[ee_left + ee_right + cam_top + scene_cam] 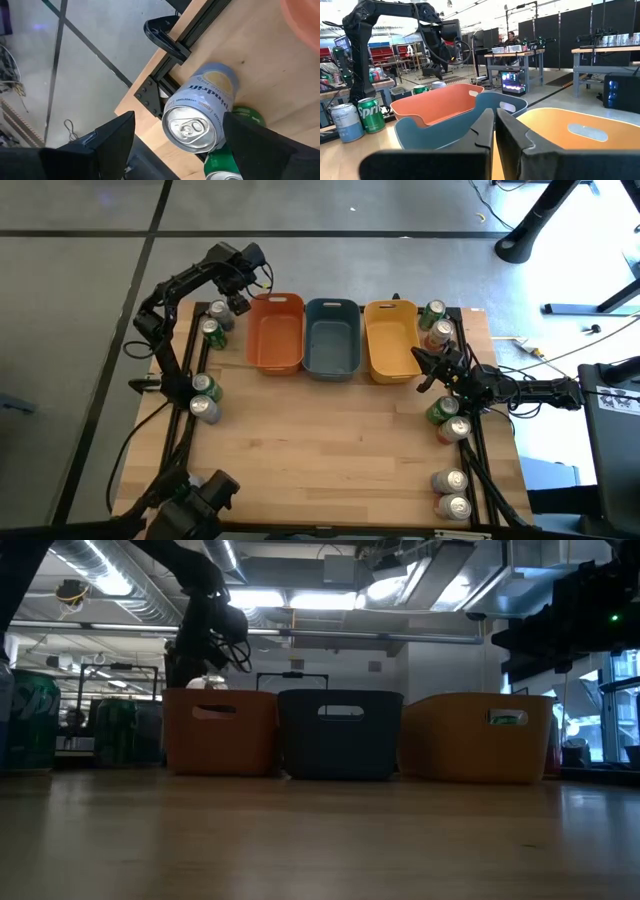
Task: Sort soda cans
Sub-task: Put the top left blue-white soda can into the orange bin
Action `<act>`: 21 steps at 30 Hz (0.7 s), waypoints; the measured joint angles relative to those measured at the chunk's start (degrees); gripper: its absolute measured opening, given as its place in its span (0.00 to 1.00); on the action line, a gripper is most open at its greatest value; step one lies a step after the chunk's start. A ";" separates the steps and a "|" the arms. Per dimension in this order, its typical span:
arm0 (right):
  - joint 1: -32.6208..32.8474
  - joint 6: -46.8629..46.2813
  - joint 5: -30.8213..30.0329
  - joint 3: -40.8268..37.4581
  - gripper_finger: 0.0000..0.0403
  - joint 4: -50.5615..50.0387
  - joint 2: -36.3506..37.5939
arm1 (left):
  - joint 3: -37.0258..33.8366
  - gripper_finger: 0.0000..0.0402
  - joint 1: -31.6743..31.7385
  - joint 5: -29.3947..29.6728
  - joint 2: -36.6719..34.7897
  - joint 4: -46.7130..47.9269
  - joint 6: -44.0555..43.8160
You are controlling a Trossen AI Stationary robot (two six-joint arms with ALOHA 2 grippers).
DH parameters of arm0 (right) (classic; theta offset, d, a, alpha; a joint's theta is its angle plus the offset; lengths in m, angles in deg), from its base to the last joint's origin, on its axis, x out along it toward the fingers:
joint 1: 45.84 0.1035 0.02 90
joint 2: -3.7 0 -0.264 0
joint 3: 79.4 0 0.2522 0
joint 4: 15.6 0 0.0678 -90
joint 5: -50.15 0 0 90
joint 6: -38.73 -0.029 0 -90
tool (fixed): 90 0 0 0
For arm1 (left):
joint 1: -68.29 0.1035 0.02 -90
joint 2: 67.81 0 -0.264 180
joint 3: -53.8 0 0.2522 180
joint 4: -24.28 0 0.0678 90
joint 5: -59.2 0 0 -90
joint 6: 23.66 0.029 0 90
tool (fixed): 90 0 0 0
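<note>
The left tool [232, 302] hangs wide open over a silver can [200, 117] at the upper left of the counter [330, 440], gripping nothing; the right tool [420, 361], shut and empty, sits beside the yellow bin [390, 340]; other cans [446, 420] line both counter edges.

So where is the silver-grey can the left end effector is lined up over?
In the high view the silver-grey can stands at the table's far-left corner, beside a green can and left of the orange bin, between the left end effector's open fingers.
</note>
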 joint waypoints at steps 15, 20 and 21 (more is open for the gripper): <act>0.00 -0.02 0.07 0.00 0.05 -0.26 0.00 | -0.17 0.72 0.01 1.26 0.96 -0.59 -2.09; 0.00 -0.07 1.05 0.00 0.05 -0.26 0.01 | -0.15 0.72 -0.17 1.28 0.94 -2.60 -3.93; 0.00 -0.07 1.22 0.00 0.05 -0.26 0.01 | -0.15 0.72 -0.18 1.26 0.94 -2.26 -5.28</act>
